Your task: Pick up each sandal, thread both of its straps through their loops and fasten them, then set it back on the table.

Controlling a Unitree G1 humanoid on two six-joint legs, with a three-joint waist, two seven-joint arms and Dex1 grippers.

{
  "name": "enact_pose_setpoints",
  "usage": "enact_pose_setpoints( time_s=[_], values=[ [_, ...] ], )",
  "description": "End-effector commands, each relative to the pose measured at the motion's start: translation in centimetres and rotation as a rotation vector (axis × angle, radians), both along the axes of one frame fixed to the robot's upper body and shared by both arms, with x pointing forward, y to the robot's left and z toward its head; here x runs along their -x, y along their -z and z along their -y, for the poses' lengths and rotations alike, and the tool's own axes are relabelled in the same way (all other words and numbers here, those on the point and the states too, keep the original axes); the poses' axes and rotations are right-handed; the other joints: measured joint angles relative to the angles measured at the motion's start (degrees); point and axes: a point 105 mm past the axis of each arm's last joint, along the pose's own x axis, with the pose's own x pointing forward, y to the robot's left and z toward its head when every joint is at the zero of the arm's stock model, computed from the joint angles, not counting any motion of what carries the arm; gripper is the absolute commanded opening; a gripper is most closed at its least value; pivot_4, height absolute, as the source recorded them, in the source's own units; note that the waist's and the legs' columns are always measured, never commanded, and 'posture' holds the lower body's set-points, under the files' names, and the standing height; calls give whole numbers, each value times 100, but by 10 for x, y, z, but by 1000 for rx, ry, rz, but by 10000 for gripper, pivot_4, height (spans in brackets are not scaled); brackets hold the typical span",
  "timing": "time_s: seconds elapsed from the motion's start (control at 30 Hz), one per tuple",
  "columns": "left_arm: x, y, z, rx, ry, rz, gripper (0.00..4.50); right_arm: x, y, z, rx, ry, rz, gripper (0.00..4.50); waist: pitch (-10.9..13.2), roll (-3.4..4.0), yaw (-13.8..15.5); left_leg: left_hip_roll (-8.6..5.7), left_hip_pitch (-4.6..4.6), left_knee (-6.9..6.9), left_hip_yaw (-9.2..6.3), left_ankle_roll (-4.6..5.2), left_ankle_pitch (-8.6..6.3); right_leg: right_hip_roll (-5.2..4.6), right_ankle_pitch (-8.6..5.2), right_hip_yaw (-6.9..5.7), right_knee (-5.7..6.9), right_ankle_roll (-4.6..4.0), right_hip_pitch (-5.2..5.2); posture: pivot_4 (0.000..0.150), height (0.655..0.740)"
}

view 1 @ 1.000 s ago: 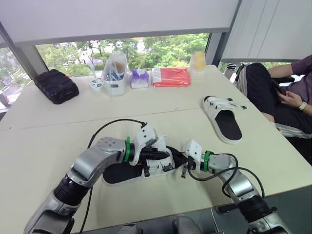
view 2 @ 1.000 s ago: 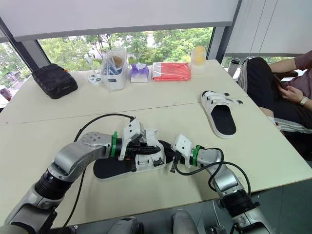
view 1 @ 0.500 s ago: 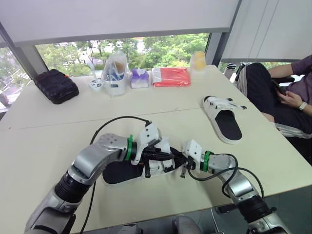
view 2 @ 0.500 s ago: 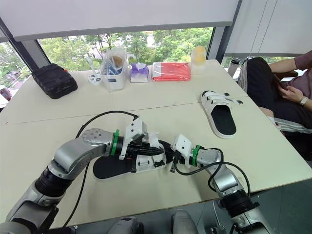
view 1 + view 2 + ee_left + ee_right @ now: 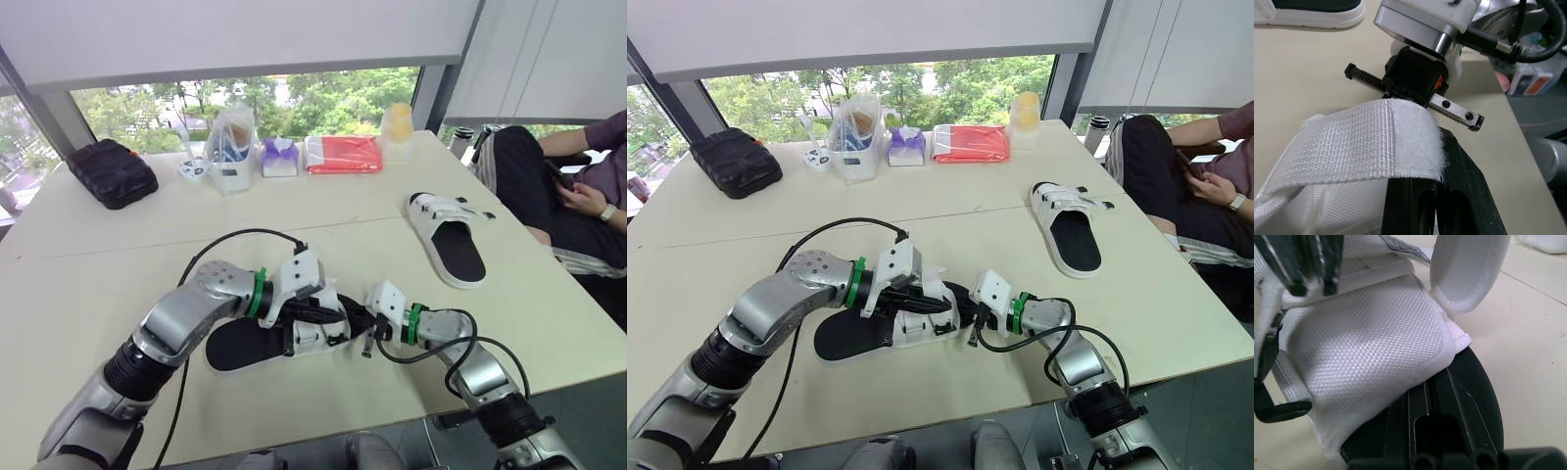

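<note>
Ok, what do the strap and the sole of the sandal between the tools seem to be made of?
Strap: white woven webbing, matte, by its visible grid weave; its fuzzy end patch looks like hook-and-loop fleece. Sole: black matte footbed on a white rim, probably foam or rubber; the pictures leave that open.
</note>
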Motion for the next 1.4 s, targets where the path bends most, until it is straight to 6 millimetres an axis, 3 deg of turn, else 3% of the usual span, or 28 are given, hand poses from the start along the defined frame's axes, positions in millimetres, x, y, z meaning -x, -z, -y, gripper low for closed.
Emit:
enact_pose_setpoints(
  time_s=[0.03,0.23,0.4,0.77,1.03,1.13,1.23,1.4],
  values=[
    [0,11,-2,-63,-31,-17,284,4,26,4,54,31,-88,0,0,0,-1,1,0,-1,0,0,0,1,0,0,0,0,0,1500,7400],
    [-5,6,8,28,-172,-239,284,6,27,3,54,29,-90,0,0,-1,4,2,0,-2,-1,1,0,2,7,-1,0,15,1,1500,7400],
    [5,3,8,37,-177,-321,284,7,28,3,54,30,-92,0,0,-1,3,1,-1,-3,-6,1,0,2,9,-6,0,18,-1,1500,7400],
    [10,2,-3,-68,-115,-61,284,9,29,0,45,25,-99,0,1,-1,5,3,-2,-9,-5,-2,0,2,2,-5,-3,3,-3,1500,7400],
    [10,2,1,-87,-69,-3,284,9,29,-3,35,26,-103,0,1,-1,-1,3,-1,-8,-4,-2,0,2,0,-5,-2,0,-3,1500,7400],
    [4,-24,2,82,-82,-99,284,10,30,-1,36,31,-107,0,3,-4,6,3,-3,-7,-5,-2,0,2,0,-6,-2,0,-2,1500,7400],
    [-15,-50,-5,227,-136,-133,284,12,31,-1,37,31,-111,0,3,-4,6,3,-3,-5,-6,-1,1,2,0,-7,-2,1,-3,1500,7400],
    [-25,-46,-6,216,-165,-125,284,11,31,-2,34,31,-113,0,2,-3,-2,3,-2,-8,-6,-2,1,3,9,-10,-3,16,-3,1500,7400]
  ],
)
